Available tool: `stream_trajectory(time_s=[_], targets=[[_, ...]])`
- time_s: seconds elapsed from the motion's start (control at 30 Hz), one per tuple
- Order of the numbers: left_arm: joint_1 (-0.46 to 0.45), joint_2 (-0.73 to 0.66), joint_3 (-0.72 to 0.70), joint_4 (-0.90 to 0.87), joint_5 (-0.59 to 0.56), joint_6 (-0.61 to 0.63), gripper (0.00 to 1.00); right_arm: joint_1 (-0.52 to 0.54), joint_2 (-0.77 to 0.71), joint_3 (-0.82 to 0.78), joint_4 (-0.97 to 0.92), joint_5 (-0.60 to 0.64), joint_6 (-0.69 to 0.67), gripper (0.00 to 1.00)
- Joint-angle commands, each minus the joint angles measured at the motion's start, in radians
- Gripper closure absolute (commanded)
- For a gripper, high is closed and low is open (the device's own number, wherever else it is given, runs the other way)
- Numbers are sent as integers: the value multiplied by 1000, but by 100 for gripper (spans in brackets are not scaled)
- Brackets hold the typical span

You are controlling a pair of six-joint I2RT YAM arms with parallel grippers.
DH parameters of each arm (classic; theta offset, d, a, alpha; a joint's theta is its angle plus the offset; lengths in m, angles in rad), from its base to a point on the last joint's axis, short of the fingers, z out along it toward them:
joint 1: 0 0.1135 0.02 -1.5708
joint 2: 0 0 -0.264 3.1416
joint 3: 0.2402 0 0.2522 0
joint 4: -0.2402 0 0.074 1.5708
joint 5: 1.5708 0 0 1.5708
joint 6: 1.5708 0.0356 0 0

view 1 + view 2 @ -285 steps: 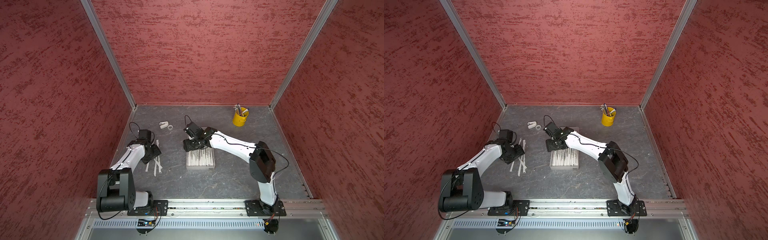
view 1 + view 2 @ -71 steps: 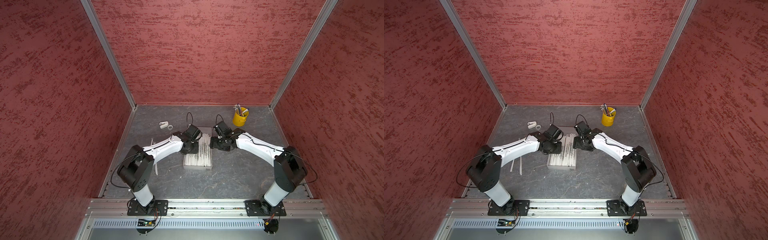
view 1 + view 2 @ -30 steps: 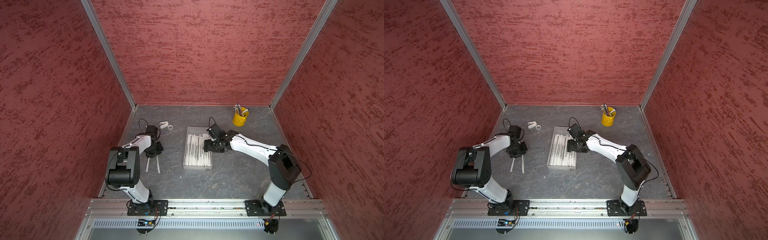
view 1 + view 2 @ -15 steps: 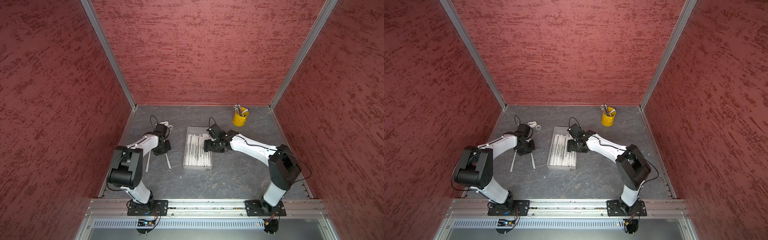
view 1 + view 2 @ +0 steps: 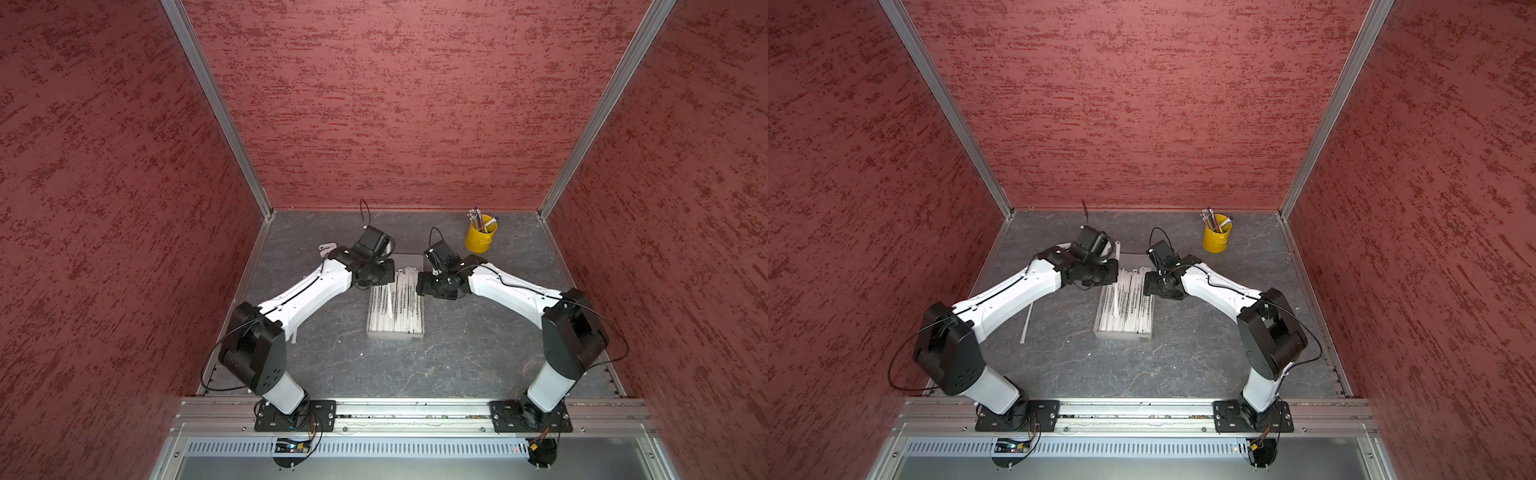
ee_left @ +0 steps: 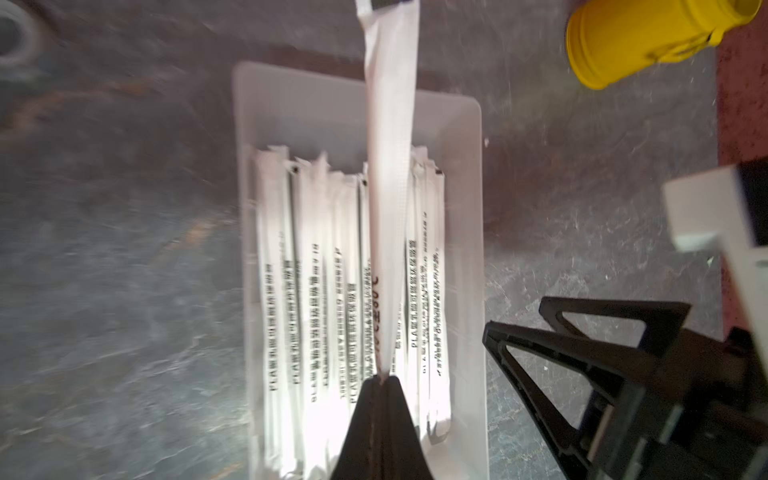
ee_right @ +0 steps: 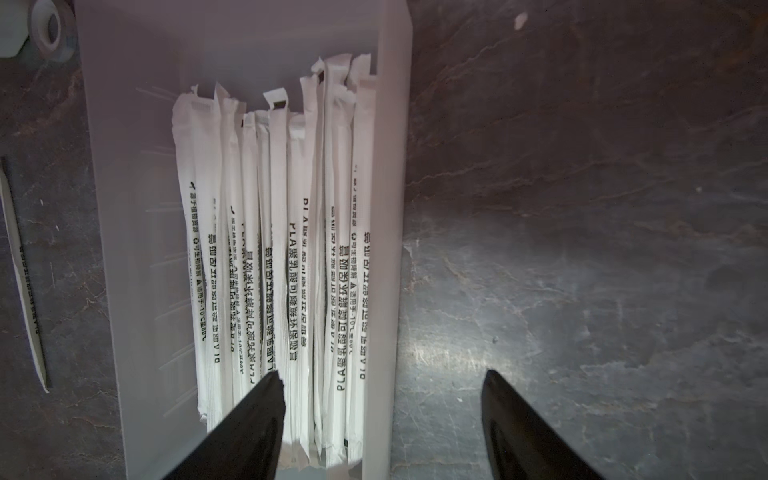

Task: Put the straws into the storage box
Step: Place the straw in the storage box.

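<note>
The storage box (image 5: pixel 395 336) (image 5: pixel 1123 335) is a shallow whitish tray in the middle of the table, with several white printed straws (image 5: pixel 398 309) (image 7: pixel 278 257) lying lengthwise in it. My left gripper (image 6: pixel 380 376) (image 5: pixel 386 279) is shut on one end of one straw (image 6: pixel 390 174), held above the box along its length. My right gripper (image 7: pixel 382 377) (image 5: pixel 419 287) is open and holds nothing; its fingers straddle the box's right long wall (image 7: pixel 384 249). One more straw (image 5: pixel 1026 321) (image 7: pixel 25 270) lies on the table left of the box.
A yellow cup (image 5: pixel 478 242) (image 5: pixel 1216 242) (image 6: pixel 623 45) holding pens stands at the back right. A small white ring-shaped part (image 5: pixel 327 248) (image 7: pixel 45 29) lies behind the box on the left. Red walls close off three sides of the grey table.
My left gripper shut on a straw at the table's left and has carried it right, over the box. One straw stays on the table. The right arm has moved right.
</note>
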Motion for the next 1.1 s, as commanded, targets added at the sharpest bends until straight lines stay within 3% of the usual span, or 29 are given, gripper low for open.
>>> stream_trajectory(time_s=[0.0, 0.17, 0.47, 0.63, 0.77, 0.9, 1.07], targets=[[-24, 110, 25, 57, 38, -66, 95, -23, -43, -13, -14, 18, 1, 24], [-78, 268, 91, 60, 49, -68, 94, -29, -40, -31, -8, 13, 4, 24], [-118, 298, 54, 66, 21, -73, 90, -28, -39, -69, 20, 0, 18, 25], [-112, 272, 93, -2, -29, -48, 70, -28, -31, -62, 22, -3, 13, 25], [-92, 166, 106, -94, -100, -9, 56, -26, -31, -45, 13, -2, 4, 25], [18, -28, 18, -162, -178, 54, 36, -6, -33, -35, 6, -4, -6, 25], [330, -213, -166, -145, -70, 183, 19, 26, -30, -32, 19, 1, -4, 25]])
